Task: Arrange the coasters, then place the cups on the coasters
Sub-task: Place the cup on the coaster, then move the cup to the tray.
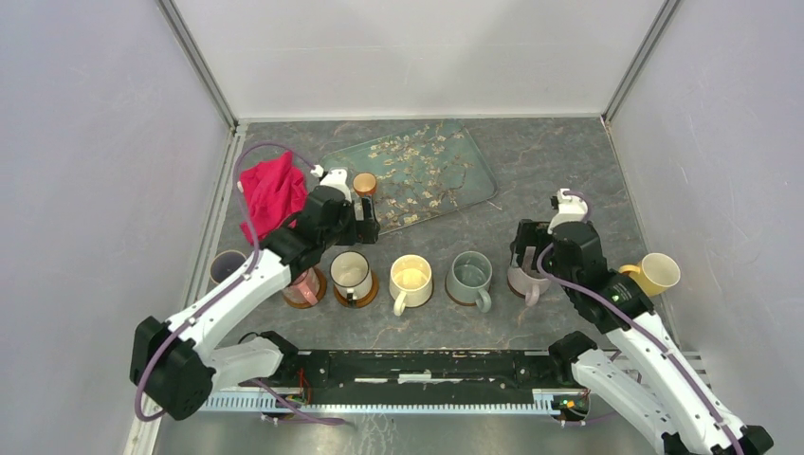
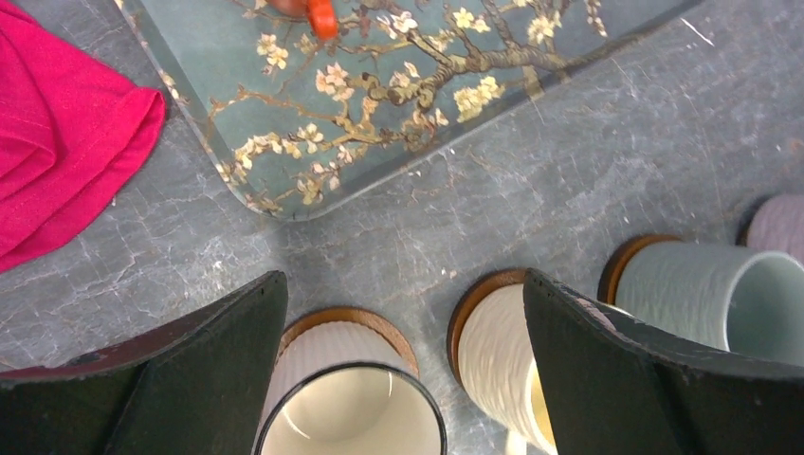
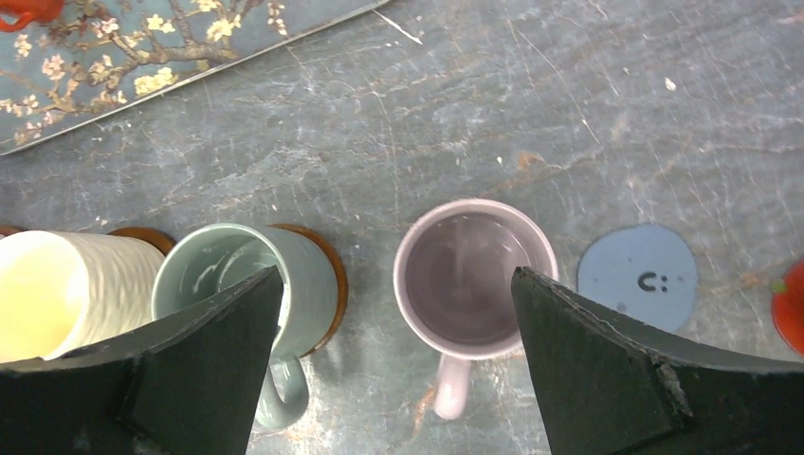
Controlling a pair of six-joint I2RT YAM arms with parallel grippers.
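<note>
A row of cups stands in front of the arms: pink, white with a dark rim, cream and grey-green, each on an orange-brown coaster. The mauve cup stands upright on a brown coaster, just left of a grey-blue coaster. My right gripper hangs open above the mauve cup, holding nothing. My left gripper is open and empty above the white cup and the cream cup. A yellow cup sits by the right forearm.
The floral tray lies at the back with one orange cup on it. A red cloth is bunched left of the tray. A dark round cup sits at the far left. Something red shows beyond the grey-blue coaster.
</note>
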